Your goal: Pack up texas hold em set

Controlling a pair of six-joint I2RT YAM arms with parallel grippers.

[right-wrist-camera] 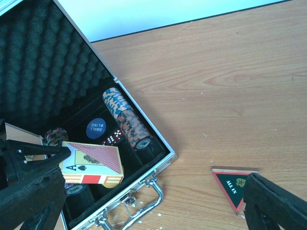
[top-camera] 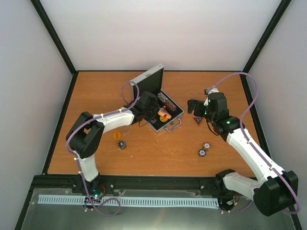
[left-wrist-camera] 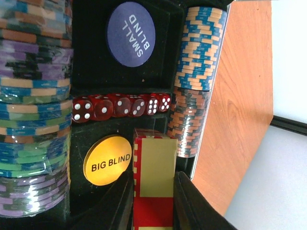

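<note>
The case (top-camera: pixel 152 76) stands open on the table (top-camera: pixel 158 153), and most of the set is already inside: rows of chips (left-wrist-camera: pixel 194 52), red dice (left-wrist-camera: pixel 120 106), the small blind disc (left-wrist-camera: pixel 130 33) and the big blind disc (left-wrist-camera: pixel 108 160). The left gripper (left-wrist-camera: pixel 152 191) is clamped on a card box (left-wrist-camera: pixel 154 158), holding it low over the case interior. Left outside are the triangular token (right-wrist-camera: pixel 231 183), near the right gripper (top-camera: pixel 196 107) whose jaws stand wide apart, some loose chips (top-camera: pixel 202 152) and an orange disc (top-camera: pixel 116 135). The lid is not closed
</note>
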